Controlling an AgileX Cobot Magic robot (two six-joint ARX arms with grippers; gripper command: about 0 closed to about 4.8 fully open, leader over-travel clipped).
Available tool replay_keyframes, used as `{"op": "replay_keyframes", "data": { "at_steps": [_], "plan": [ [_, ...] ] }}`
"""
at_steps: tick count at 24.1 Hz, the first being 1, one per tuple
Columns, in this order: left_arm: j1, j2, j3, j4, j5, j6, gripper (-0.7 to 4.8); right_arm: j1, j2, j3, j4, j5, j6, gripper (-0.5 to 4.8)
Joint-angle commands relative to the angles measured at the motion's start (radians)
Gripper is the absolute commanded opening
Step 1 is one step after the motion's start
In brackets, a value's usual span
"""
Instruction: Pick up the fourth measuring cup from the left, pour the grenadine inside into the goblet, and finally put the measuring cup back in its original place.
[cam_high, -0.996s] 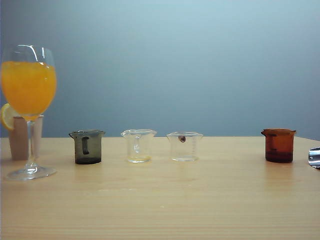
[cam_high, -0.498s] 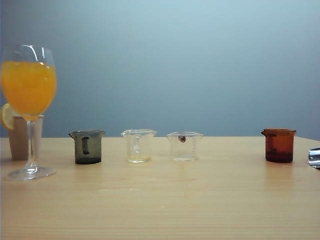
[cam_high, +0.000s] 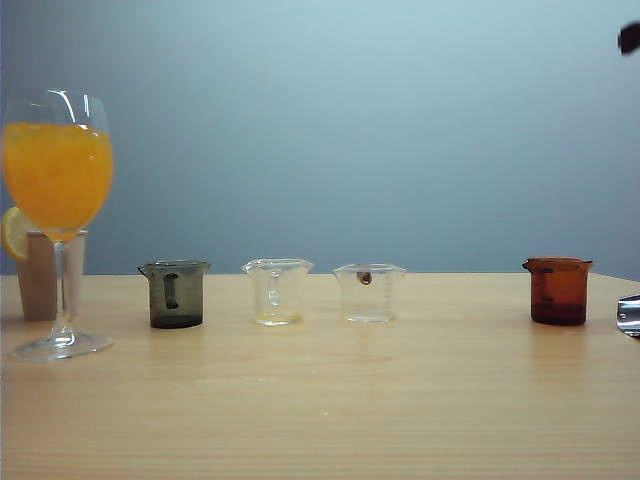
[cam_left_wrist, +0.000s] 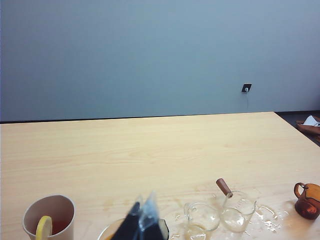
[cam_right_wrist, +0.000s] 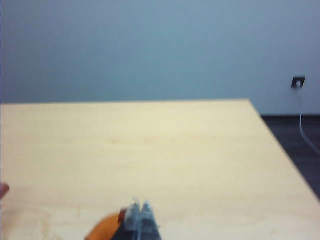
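Bare wooden surface (cam_high: 320, 400) nearest; row behind it: goblet (cam_high: 58, 200) of orange drink far left, grey cup (cam_high: 176, 293), two clear cups (cam_high: 277, 290), fourth measuring cup (cam_high: 557, 290) amber at right, upright, untouched; left gripper (cam_left_wrist: 142, 220) fingers pressed together, right gripper (cam_right_wrist: 140, 215) closed, empty, up to the right of amber cup
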Motion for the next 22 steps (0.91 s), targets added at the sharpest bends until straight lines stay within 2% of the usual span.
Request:
{"op": "replay_keyframes", "data": {
  "at_steps": [1, 6, 12, 15, 16, 17, 18, 22],
  "plan": [
    [0.0, -0.001, 0.006, 0.005, -0.001, 0.002, -0.06, 0.015, 0.039, -0.074, 0.058, -0.01, 0.03, -0.08],
    [0.0, -0.001, 0.006, 0.005, -0.001, -0.002, -0.06, 0.085, 0.154, -0.128, 0.158, 0.004, 0.031, -0.08],
    [0.0, -0.001, 0.006, 0.005, 0.003, -0.003, -0.06, 0.1, 0.436, -0.126, 0.417, 0.02, 0.085, 0.03],
    [0.0, -0.001, 0.006, 0.005, 0.003, -0.005, -0.06, 0.1, 0.542, -0.104, 0.447, 0.017, 0.101, 2.5],
    [0.0, -0.001, 0.006, 0.005, 0.003, -0.005, -0.06, 0.1, 0.568, -0.095, 0.45, 0.017, 0.103, 3.56],
    [0.0, -0.001, 0.006, 0.005, 0.003, -0.005, -0.06, 0.1, 0.592, -0.086, 0.454, 0.016, 0.105, 4.17],
    [0.0, -0.001, 0.006, 0.005, 0.003, -0.005, -0.06, 0.1, 0.61, -0.079, 0.462, 0.016, 0.104, 4.37],
    [0.0, -0.001, 0.006, 0.005, 0.003, -0.005, -0.06, 0.1, 0.673, -0.047, 0.499, 0.016, 0.105, 4.38]
  ]
}}
